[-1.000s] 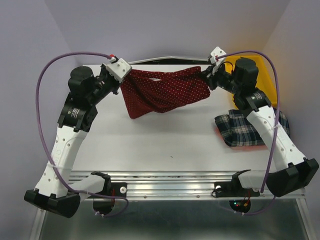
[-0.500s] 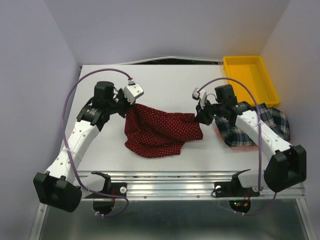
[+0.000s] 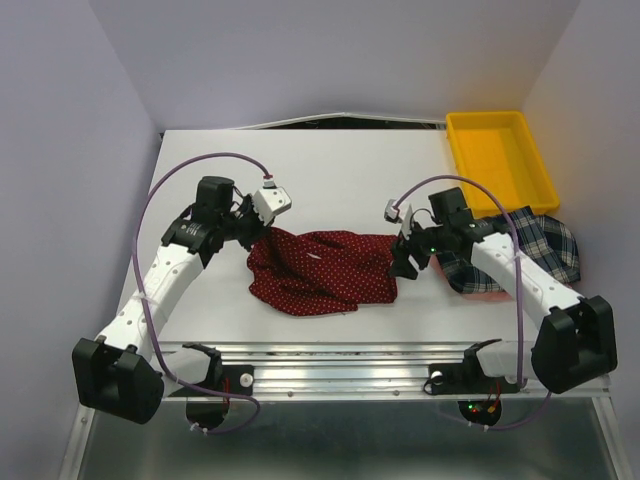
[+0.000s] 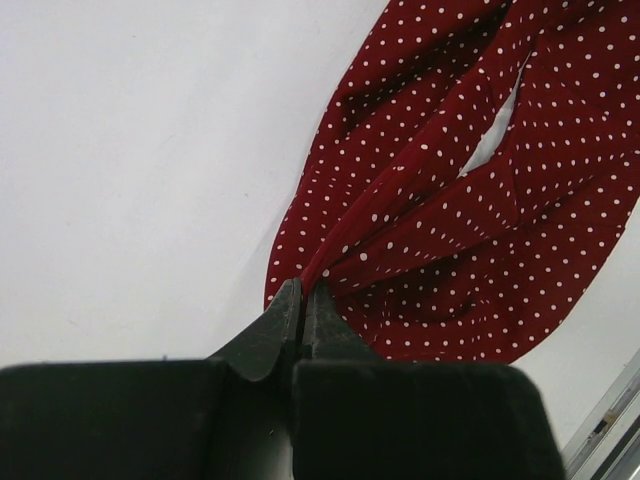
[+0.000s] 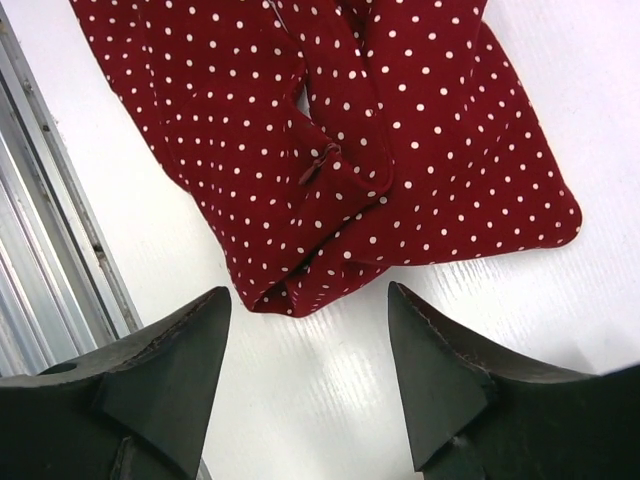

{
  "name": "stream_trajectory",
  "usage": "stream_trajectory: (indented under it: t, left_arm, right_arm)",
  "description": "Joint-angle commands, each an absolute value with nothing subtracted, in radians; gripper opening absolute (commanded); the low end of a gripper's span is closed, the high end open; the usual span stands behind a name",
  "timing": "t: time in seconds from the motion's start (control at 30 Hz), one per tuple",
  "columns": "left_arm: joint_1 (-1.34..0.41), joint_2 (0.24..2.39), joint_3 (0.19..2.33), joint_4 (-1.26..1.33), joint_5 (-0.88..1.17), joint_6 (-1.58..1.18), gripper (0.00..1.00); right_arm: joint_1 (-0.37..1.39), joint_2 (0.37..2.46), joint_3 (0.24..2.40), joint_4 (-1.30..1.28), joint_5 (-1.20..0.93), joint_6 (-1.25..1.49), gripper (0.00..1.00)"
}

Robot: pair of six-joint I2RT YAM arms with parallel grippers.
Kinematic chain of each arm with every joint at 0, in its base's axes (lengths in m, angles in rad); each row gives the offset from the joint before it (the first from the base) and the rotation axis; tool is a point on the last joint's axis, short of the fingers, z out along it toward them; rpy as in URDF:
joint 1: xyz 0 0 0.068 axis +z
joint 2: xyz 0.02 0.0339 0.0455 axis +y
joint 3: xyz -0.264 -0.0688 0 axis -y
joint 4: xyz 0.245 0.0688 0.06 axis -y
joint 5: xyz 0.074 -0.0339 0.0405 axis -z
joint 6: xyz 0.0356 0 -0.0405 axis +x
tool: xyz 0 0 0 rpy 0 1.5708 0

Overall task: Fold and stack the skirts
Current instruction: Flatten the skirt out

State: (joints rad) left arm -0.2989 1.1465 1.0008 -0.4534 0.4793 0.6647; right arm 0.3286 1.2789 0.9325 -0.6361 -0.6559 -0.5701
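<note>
The dark red dotted skirt lies crumpled on the white table near its front edge. My left gripper is shut on the skirt's left corner. My right gripper stands open just off the skirt's right edge, with nothing between its fingers. The plaid skirt lies bunched at the right, partly under my right arm.
A yellow plastic tray stands at the back right corner. The metal rail runs along the table's front edge, close to the red skirt. Purple cables loop over both arms.
Both arms brought the red skirt down from the back of the table to the front. My right gripper has let go of its corner and opened; the left still holds.
</note>
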Motion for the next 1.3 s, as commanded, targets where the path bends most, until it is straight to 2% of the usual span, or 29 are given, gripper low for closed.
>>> stream_trajectory:
  t: [0.0, 0.1, 0.33, 0.5, 0.93, 1.13, 1.2, 1.27]
  left_arm:
    - [-0.295, 1.115, 1.000, -0.428, 0.500, 0.666, 0.00]
    - [-0.295, 1.117, 0.997, -0.436, 0.499, 0.657, 0.00]
    - [-0.295, 1.103, 0.977, -0.434, 0.486, 0.637, 0.00]
    - [-0.295, 1.098, 0.974, -0.439, 0.485, 0.626, 0.00]
    - [-0.295, 1.111, 0.983, -0.431, 0.483, 0.617, 0.00]
    - [-0.295, 1.115, 0.985, -0.426, 0.486, 0.614, 0.00]
    - [-0.295, 1.117, 0.983, -0.425, 0.486, 0.614, 0.00]
    - [-0.295, 1.118, 0.983, -0.423, 0.486, 0.614, 0.00]
  right_arm:
    - [0.336, 1.316, 0.985, -0.640, -0.690, -0.581, 0.69]
    - [0.336, 1.336, 0.997, -0.654, -0.735, -0.566, 0.69]
    - [0.336, 1.385, 1.029, -0.562, -0.778, -0.420, 0.59]
    - [0.336, 1.431, 1.069, -0.529, -0.810, -0.331, 0.57]
    - [0.336, 1.545, 1.141, -0.554, -0.856, -0.215, 0.40]
    - [0.336, 1.560, 1.135, -0.597, -0.859, -0.255, 0.40]
    - [0.336, 1.560, 1.134, -0.606, -0.856, -0.264, 0.48]
    - [0.336, 1.557, 1.121, -0.606, -0.836, -0.270, 0.62]
